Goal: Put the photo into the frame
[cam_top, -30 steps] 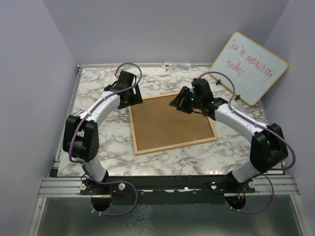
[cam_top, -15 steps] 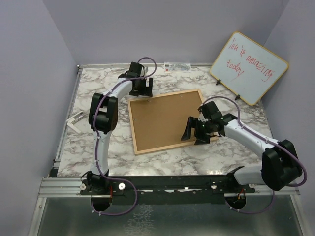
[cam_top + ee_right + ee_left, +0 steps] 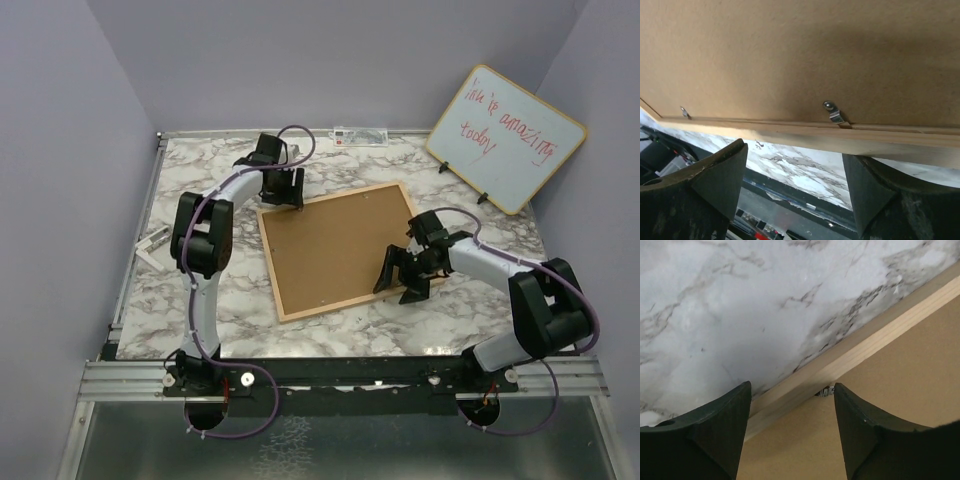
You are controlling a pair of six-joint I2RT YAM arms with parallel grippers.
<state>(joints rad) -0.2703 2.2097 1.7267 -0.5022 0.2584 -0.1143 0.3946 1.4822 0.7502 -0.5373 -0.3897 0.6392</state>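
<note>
The frame (image 3: 330,308) lies back-up on the marble table, its brown backing board (image 3: 330,250) facing me. The photo is hidden. My left gripper (image 3: 283,190) hangs open over the frame's far-left corner. In the left wrist view its fingers (image 3: 715,430) straddle the light wood rim (image 3: 865,345), with a small metal tab (image 3: 826,390) between them. My right gripper (image 3: 400,283) stands open at the frame's near-right edge. In the right wrist view the rim (image 3: 790,131) and a metal tab (image 3: 835,116) sit just beyond that gripper (image 3: 795,150).
A whiteboard (image 3: 505,138) with red writing leans at the back right. A small white object (image 3: 153,243) lies by the table's left edge. A white label (image 3: 358,133) sits at the back edge. A second tab (image 3: 685,111) shows on the frame's rim.
The right gripper moved from the frame's far edge to its near-right edge and opened wider. The left arm straightened toward the far-left corner. The frame shifted slightly.
</note>
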